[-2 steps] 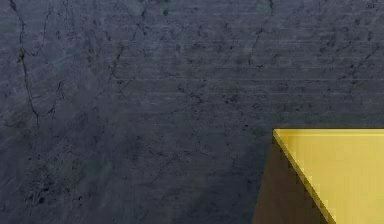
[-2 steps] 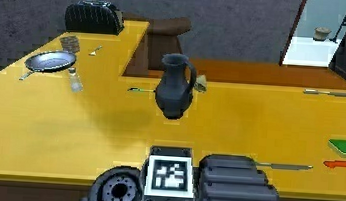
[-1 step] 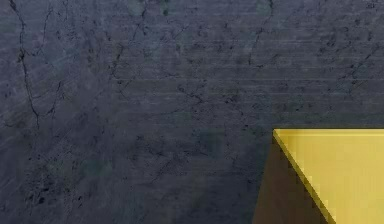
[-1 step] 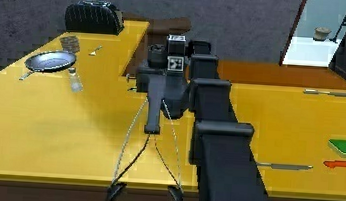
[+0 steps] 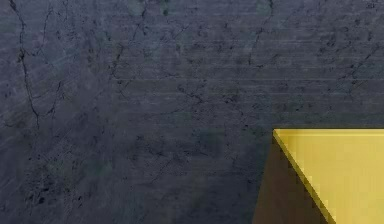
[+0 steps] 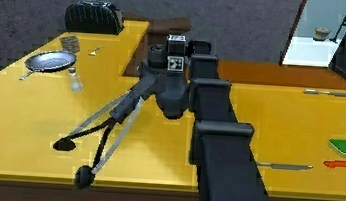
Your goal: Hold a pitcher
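The dark arm [image 6: 219,141] is stretched out from the bottom edge of the arm side view. Two white squares [image 6: 174,51] are seen at its end. The gripper [image 6: 72,157] is pointed down and left, with its thin fingers [image 6: 81,173] slanted low. Nothing is held.

Yellow worktop [image 6: 40,110]. Black toaster [image 6: 95,17] at far-left corner. Grey pan [image 6: 49,61] nr left edge, small glass [image 6: 75,80] just beside it. Arm [image 6: 224,142] comes up from bottom. Gripper [image 6: 73,159] over bare worktop nr its near edge, holding nothing. Thin utensil [image 6: 327,93] nr right edge, another utensil [image 6: 282,166] nearer the front.
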### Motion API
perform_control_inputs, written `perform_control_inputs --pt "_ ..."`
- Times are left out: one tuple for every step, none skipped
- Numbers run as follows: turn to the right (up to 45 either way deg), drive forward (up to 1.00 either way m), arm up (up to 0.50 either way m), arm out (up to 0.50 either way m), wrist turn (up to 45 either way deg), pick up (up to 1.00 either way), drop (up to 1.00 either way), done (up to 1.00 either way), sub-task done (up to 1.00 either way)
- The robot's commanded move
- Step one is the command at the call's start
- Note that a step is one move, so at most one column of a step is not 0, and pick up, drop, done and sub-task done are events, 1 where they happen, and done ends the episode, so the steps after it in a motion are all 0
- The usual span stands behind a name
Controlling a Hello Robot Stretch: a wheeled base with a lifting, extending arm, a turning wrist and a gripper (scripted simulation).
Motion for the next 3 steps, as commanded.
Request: perform_control_inputs --pt "0.0 0.00 0.00 0.00 45.0 0.00 0.00 0.00 0.00" --pt "0.0 0.00 0.00 0.00 45.0 0.00 0.00 0.00 0.00" --pt "0.0 0.00 0.00 0.00 45.0 0.00 0.00 0.00 0.00"
